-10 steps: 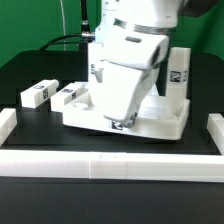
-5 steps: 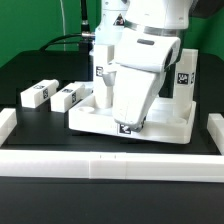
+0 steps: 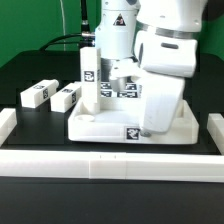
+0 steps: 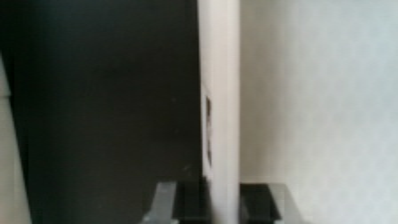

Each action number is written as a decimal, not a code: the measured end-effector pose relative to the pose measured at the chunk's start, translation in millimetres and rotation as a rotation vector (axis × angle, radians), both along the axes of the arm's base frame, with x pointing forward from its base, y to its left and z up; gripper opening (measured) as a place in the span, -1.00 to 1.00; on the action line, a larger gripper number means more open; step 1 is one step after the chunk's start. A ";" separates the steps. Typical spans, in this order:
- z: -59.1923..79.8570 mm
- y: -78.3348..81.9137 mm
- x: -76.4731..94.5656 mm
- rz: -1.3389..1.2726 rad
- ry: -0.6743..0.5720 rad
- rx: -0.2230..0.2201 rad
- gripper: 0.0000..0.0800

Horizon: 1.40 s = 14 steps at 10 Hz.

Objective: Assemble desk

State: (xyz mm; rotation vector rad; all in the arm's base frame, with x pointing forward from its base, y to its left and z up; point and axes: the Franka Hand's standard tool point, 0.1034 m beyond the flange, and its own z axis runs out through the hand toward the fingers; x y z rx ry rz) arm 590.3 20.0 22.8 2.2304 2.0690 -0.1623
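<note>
While the arm (image 3: pixel 165 60) stands low over the near right part of the desk top (image 3: pixel 100 127), its bulk hides the fingertips from the exterior view. The wrist view settles it: the gripper (image 4: pixel 217 203) is pressed together on a thin white upright wall, the desk top's raised rim (image 4: pixel 217 90). One dark finger (image 4: pixel 171 203) sits on each side of it. Dark table surface shows on one side of the rim, white tray floor on the other.

The desk top rests on the black table (image 3: pixel 30 68), roughly mid-scene, open side up. A square tag (image 3: pixel 131 134) sits on its front wall, and more tags (image 3: pixel 125 90) lie beyond its back wall. One upright leg (image 3: pixel 90 72) stands at the far corner toward the exterior view's left, tagged face to the camera. Cannot tell whether it is fully seated.

Two loose legs lie on their sides on the table, to the exterior view's left of the desk top. The outer leg (image 3: pixel 35 95) is apart from it. The inner leg (image 3: pixel 67 97) is just beside its left wall; contact unclear.

The white front rail (image 3: pixel 100 165) runs across the foreground. A left rail (image 3: pixel 7 122) and a right rail (image 3: pixel 215 130) show at the edges.
</note>
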 end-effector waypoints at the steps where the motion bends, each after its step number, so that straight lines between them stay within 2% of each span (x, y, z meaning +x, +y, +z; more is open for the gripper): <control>1: -2.6 6.3 7.6 0.008 0.000 0.002 -0.84; 3: -1.4 19.1 21.3 0.013 -0.005 0.007 -0.84; 5: -1.3 24.7 34.0 -0.012 0.000 0.003 -0.84; 8: -0.1 25.4 49.5 -0.022 0.011 -0.009 -0.84; 10: -2.5 24.1 49.9 -0.026 0.024 -0.016 -0.84; 11: -4.5 24.4 45.1 -0.032 0.044 -0.020 -0.56; 12: -5.9 25.3 39.9 -0.033 0.065 -0.024 -0.56; 13: -3.9 26.0 34.6 -0.035 0.086 -0.034 -0.23; 14: 1.4 25.9 29.0 -0.036 0.110 -0.049 0.26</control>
